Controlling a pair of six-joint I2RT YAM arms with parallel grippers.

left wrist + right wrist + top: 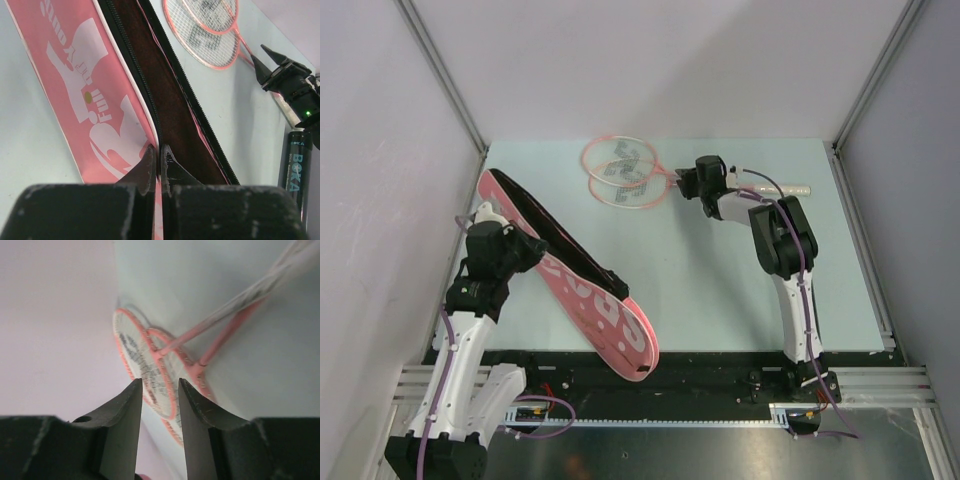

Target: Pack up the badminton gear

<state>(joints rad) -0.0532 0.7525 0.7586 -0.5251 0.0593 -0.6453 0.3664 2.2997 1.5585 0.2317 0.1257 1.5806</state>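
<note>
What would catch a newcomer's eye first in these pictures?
First, the big pink racket bag stretching diagonally across the left side, its zipper open and the left gripper pinching its edge. Next, the two pink rackets overlapping at the far middle of the table, where the right gripper hovers by their shafts, jaws apart.

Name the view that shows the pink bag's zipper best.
Left wrist view: the zipper runs close up beside the dark lining. Top external shows the bag whole but small; right wrist shows no zipper.
</note>
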